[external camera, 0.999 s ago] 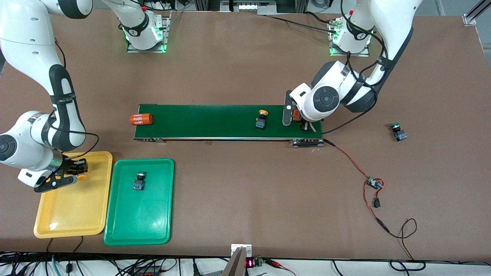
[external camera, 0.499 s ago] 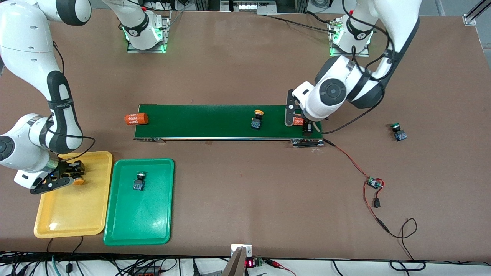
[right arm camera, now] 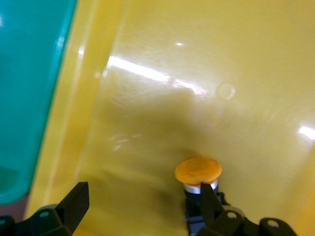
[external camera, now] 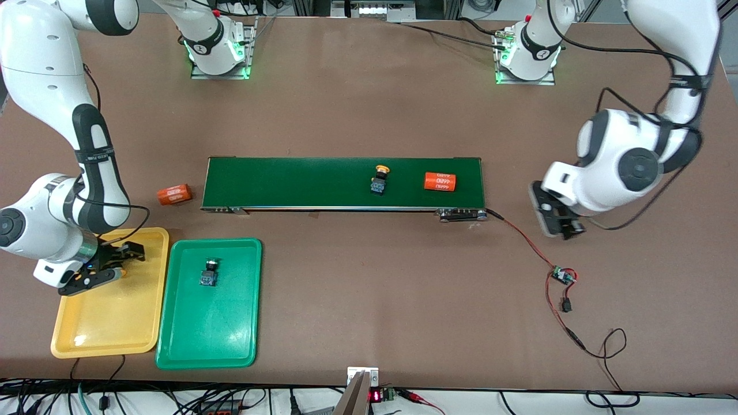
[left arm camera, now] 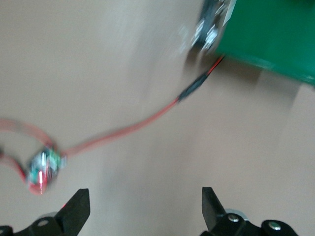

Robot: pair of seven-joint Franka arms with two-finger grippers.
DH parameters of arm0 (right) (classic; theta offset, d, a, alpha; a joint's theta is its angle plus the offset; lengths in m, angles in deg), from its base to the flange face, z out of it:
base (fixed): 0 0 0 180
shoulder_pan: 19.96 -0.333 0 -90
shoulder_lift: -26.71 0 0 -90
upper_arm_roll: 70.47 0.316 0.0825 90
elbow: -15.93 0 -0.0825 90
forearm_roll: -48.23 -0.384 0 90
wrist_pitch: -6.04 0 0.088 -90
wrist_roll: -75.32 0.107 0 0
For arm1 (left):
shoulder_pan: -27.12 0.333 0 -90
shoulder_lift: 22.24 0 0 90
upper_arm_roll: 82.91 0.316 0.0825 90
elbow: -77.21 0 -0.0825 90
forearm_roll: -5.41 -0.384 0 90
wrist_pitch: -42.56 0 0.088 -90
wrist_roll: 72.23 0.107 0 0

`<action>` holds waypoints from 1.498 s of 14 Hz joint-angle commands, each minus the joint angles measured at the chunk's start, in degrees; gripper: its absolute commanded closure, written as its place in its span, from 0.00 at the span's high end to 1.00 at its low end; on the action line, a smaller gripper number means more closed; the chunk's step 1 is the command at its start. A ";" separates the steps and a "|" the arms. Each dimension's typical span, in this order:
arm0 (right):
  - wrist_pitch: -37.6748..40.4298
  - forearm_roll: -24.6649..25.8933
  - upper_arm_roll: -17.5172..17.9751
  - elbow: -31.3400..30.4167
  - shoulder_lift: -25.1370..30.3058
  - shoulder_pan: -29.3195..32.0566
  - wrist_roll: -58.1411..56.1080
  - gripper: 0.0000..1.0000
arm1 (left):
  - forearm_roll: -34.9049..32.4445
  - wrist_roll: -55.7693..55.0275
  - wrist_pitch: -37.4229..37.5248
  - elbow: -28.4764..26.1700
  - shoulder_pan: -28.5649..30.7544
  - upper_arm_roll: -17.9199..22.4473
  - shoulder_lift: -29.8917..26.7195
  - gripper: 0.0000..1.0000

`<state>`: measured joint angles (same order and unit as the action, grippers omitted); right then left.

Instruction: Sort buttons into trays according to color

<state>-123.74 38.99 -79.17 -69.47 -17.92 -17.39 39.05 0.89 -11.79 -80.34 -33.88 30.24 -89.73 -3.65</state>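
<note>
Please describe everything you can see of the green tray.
The green tray is a shallow rectangle of glossy plastic with rounded corners and a raised rim. It lies flat on the table, close beside the yellow tray, nearer the front camera than the conveyor belt. One green-capped button lies inside it.

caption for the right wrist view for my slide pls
Open right gripper over the yellow tray, a yellow-capped button lying in it.
</note>
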 commanded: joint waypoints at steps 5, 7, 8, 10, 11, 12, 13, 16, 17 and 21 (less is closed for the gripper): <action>13.40 -1.31 0.79 -3.01 7.79 -8.79 21.28 1.00 | -1.19 -21.23 -0.83 -1.16 0.75 6.29 -0.14 1.00; 13.50 -0.96 0.70 -6.69 10.69 -12.83 27.72 1.00 | -1.19 -21.23 -2.25 -1.24 1.80 7.60 0.65 1.00; 13.41 -0.87 0.70 -8.80 12.27 -14.50 29.14 1.00 | -0.58 -22.02 -2.69 -1.24 2.50 8.48 1.26 1.00; 13.41 -0.87 0.78 -14.32 16.56 -16.97 31.60 1.00 | 1.09 -28.92 -2.78 -1.24 4.44 10.33 2.67 1.00; 13.07 -0.87 0.70 -18.80 20.33 -18.64 33.01 1.00 | 1.10 -33.93 -2.52 -1.33 5.22 10.51 3.37 1.00; 12.80 -0.87 0.70 -23.02 24.02 -20.83 35.46 1.00 | 1.10 -37.37 -2.51 -1.94 5.84 10.60 3.64 1.00; 12.80 -0.87 0.78 -26.37 27.11 -22.59 39.40 1.00 | 1.10 -40.19 -2.51 -2.12 5.93 10.68 4.17 1.00; 12.80 -0.87 0.96 -30.70 32.05 -28.39 50.05 1.00 | 1.45 -52.04 -2.86 -4.49 6.72 10.60 5.40 1.00; 12.62 -0.87 0.96 -31.84 33.10 -30.06 51.81 1.00 | 1.45 -54.87 -3.91 -5.28 6.81 10.68 5.92 1.00; 6.41 -0.96 0.96 -36.15 34.87 -38.31 63.39 1.00 | 1.45 -55.42 -6.56 -5.90 9.09 10.69 7.51 1.00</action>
<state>-112.91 37.89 -77.76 -102.16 15.54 -51.42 96.43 1.39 -66.80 -85.90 -39.45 37.98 -79.09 3.76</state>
